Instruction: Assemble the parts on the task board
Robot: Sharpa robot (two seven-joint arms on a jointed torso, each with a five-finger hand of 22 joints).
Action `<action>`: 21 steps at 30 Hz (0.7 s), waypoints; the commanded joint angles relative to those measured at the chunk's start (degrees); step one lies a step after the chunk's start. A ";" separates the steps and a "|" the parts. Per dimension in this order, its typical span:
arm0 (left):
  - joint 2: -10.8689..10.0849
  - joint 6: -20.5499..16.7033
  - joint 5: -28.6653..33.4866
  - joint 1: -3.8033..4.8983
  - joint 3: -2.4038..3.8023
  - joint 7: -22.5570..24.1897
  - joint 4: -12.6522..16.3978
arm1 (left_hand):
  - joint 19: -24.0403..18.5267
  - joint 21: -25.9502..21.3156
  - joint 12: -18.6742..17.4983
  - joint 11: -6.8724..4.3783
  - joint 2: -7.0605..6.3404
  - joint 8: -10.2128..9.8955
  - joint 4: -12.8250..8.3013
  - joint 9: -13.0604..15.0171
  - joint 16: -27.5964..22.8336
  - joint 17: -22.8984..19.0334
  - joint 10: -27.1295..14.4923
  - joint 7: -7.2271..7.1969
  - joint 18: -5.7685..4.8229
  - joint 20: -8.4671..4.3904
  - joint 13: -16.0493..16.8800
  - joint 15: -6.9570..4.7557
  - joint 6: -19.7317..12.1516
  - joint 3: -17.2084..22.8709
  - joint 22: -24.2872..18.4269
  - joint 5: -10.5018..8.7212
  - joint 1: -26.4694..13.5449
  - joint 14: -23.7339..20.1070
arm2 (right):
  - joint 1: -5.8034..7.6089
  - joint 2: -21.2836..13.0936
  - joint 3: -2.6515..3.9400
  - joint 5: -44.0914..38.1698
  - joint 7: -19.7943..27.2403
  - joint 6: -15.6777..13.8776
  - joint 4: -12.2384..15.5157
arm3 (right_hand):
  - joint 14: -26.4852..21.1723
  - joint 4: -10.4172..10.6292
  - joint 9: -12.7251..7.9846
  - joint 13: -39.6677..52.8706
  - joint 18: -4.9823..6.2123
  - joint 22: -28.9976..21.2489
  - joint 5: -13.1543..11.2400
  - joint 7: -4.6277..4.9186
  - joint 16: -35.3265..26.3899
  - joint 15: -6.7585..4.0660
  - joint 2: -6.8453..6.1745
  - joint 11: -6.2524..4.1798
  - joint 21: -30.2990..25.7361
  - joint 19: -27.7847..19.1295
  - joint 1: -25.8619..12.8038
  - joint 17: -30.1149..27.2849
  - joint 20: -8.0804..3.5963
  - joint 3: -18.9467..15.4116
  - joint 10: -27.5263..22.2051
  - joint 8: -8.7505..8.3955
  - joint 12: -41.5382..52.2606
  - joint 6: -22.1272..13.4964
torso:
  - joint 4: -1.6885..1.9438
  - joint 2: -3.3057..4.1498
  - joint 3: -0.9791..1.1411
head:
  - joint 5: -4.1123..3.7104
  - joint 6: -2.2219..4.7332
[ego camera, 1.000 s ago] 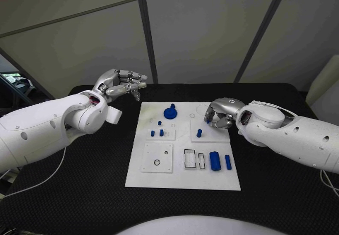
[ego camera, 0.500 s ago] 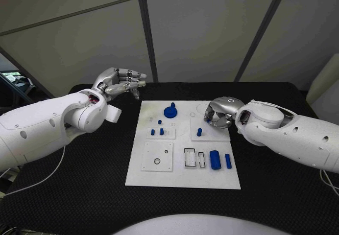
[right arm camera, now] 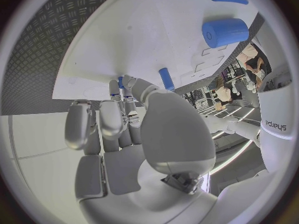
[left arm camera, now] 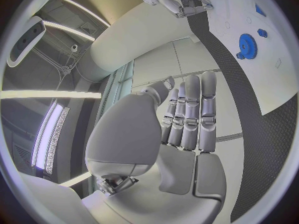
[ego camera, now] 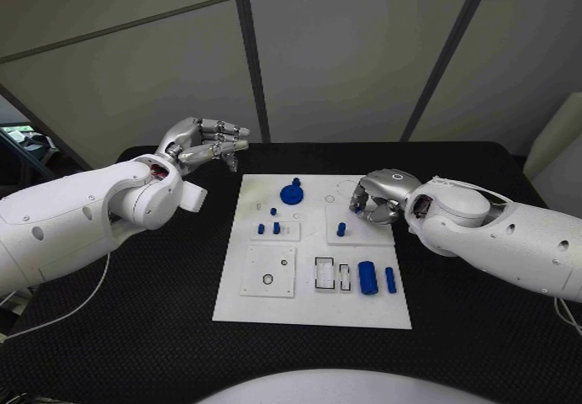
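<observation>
On the near end of the white rectangular task board (ego camera: 313,307), which lies mid-way across the black counter (ego camera: 145,337), rest a thick blue cylinder (ego camera: 367,277) and, just beside it, a thinner blue rod (ego camera: 390,280), with pale rectangular slots and a square plate bearing a small black ring to their left. Further back a short blue peg (ego camera: 342,228) stands on the board, and the right hand (ego camera: 378,198) hangs just beyond it over the board's right edge, its fingers (right arm camera: 127,92) curled inward; in the right wrist view their tips appear to pinch a small blue piece (right arm camera: 121,81), though the piece is too hidden to say so for certain. If it is indeed held, the step seems to be seating it in a socket near the peg, and doing that well likely means keeping it upright, lining it over the hole before lowering, and easing pressure only once it sits flush. Left of centre stand small blue pins (ego camera: 269,227), and behind them a blue toothed gear with a knob (ego camera: 293,193). Farthest back, the left hand (ego camera: 208,145) is raised beyond the board's far left corner, holding nothing, fingers (left arm camera: 190,114) straight and side by side. The only readable writing is "sharpa" on the white body in the right wrist view.
</observation>
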 commanded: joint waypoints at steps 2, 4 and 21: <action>-0.04 -0.21 0.24 0.09 0.04 0.18 -0.07 | 0.06 -0.11 0.39 -0.12 0.61 0.35 -0.40 -0.06 -0.21 -0.11 -0.43 0.43 -0.22 -0.09 0.10 0.11 0.05 -0.06 0.05 0.19 -0.03 0.10 | 0.09 -0.65 0.04 1.40 1.81 -3.01 1.26 | 2.16 -0.44 0.05 0.10 -0.70 0.18 0.41 0.23 0.37 -0.26 0.37 -0.20 0.45 0.48 0.07 0.06 0.17 -0.06 0.78 0.10 -0.06 0.16 | -0.03 0.01 -0.04 | -0.07 0.13; -0.02 -0.21 0.24 0.09 0.04 0.16 -0.10 | 0.06 -0.11 0.39 -0.12 0.62 0.35 -0.40 -0.06 -0.21 -0.11 -0.43 0.43 -0.22 -0.09 0.10 0.11 0.05 -0.06 0.06 0.19 -0.04 0.10 | 0.10 -1.03 0.06 2.00 1.96 -3.32 1.79 | 2.17 -0.46 0.06 0.11 -0.73 0.30 0.47 0.24 0.43 -0.25 0.39 -0.19 0.53 0.54 0.08 0.12 0.16 -0.04 0.78 0.09 -0.10 0.14 | -0.03 0.01 -0.03 | -0.07 0.16; 0.46 0.14 0.24 0.09 0.04 -0.12 -0.45 | 0.03 -0.22 0.73 -0.01 0.76 0.41 -0.32 -0.09 -0.61 -0.38 -0.77 0.54 -0.25 -0.02 0.09 0.22 -0.09 -0.08 0.05 0.18 -0.33 -0.24 | 0.29 -3.48 2.81 11.71 4.33 -5.45 11.50 | 2.13 -0.66 0.08 0.13 -0.77 0.55 1.01 0.47 0.68 -0.12 0.33 0.01 0.76 0.55 0.00 0.15 0.22 -0.01 0.58 -0.17 -0.61 -0.18 | 0.01 0.00 -0.06 | 0.24 0.34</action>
